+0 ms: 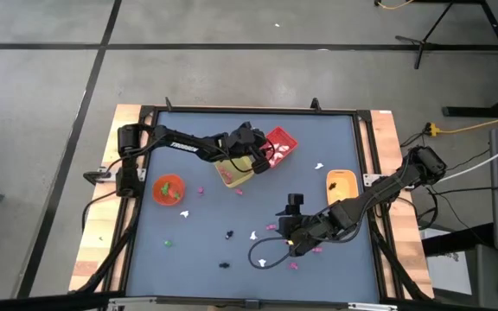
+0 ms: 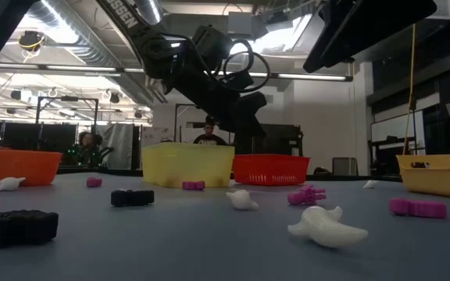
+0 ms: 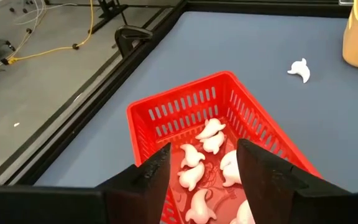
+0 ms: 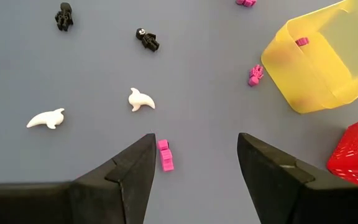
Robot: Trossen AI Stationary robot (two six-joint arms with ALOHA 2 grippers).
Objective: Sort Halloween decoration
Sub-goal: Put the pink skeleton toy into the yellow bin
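**Hovering over the red bin, left arm done; pink piece waits for right**

Left gripper [image 3: 201, 171] hangs open above the red bin [image 3: 166, 112] of white ghosts [image 3: 211, 132]. Right gripper [image 4: 194, 158], open, has a pink trinket [image 4: 165, 154] lying lengthwise between its fingers, just beside the nearer one.

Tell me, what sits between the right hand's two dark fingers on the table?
One small pink plastic trinket lies on the blue tabletop between the right hand's open fingers, untouched; the right wrist view shows it.
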